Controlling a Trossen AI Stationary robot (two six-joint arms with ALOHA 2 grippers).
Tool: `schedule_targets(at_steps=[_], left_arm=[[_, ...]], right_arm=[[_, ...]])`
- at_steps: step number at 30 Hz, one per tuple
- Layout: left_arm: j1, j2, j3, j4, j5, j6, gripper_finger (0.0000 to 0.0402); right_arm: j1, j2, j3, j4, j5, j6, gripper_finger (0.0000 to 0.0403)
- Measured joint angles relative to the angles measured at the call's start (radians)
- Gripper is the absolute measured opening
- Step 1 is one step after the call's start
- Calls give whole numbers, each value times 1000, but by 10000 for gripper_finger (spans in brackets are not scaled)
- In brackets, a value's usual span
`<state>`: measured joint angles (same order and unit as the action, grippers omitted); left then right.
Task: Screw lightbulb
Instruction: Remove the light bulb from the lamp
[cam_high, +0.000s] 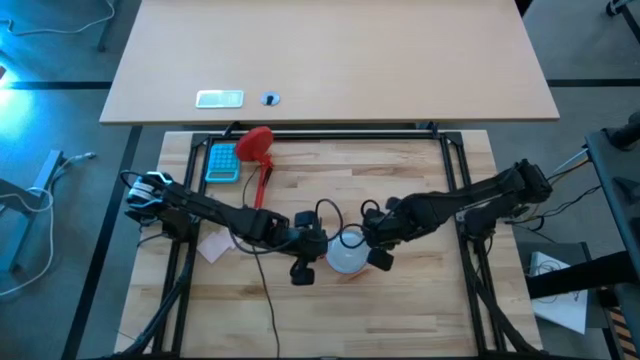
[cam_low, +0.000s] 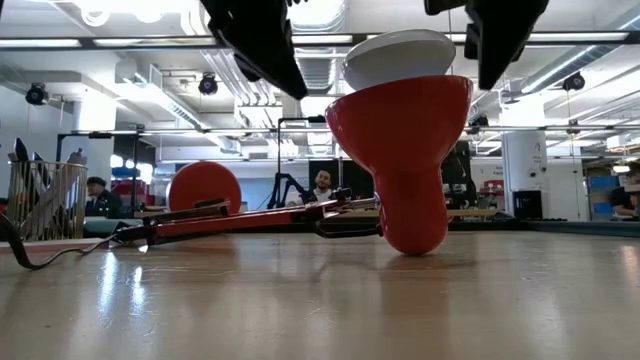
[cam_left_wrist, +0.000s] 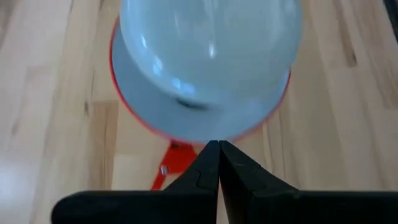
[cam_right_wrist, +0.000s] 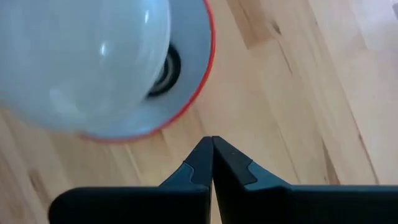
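The white lightbulb (cam_low: 398, 55) sits with its round end up in the red lamp shade (cam_low: 405, 150), which stands mouth-up on the table. Its neck goes down toward the dark socket (cam_right_wrist: 168, 65). From above, bulb and shade (cam_high: 347, 255) show as one white round. The lamp's red arm (cam_high: 262, 185) and round base (cam_high: 255, 143) lie toward the far left. My left gripper (cam_high: 303, 265) is shut just left of the shade, above the table. My right gripper (cam_high: 378, 255) is shut just right of it. In both wrist views the bulb (cam_left_wrist: 211, 43) (cam_right_wrist: 81, 56) lies beyond the shut fingertips.
A blue flat object (cam_high: 222, 162) lies by the lamp base. A pale paper tag (cam_high: 213, 247) and a black cable (cam_high: 262, 290) lie under my left arm. A second desk (cam_high: 330, 60) stands beyond the far edge. People sit in the room behind (cam_low: 322, 185).
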<state>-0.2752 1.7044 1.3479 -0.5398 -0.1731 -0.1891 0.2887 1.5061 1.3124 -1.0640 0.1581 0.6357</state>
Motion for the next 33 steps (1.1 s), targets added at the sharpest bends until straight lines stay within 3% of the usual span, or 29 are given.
schedule_targets(at_steps=[6, 18, 22, 27, 33], left_arm=[[-8, -5, -13, -56, -44, -33, 0], [6, 2, -22, 148, -80, -33, 0], [-12, 4, -22, 124, -53, -44, 0], [-26, -2, -13, 87, 48, -135, 0], [-9, -19, 8, -35, 37, -142, 0]], right_arm=[[22, -28, 7, -46, -77, -40, 0], [48, 14, -2, 164, -169, 12, 0], [34, 15, 2, 159, -157, -28, 0], [-13, 12, 6, 133, -42, -18, 0], [22, -4, 38, 133, -108, 27, 0]])
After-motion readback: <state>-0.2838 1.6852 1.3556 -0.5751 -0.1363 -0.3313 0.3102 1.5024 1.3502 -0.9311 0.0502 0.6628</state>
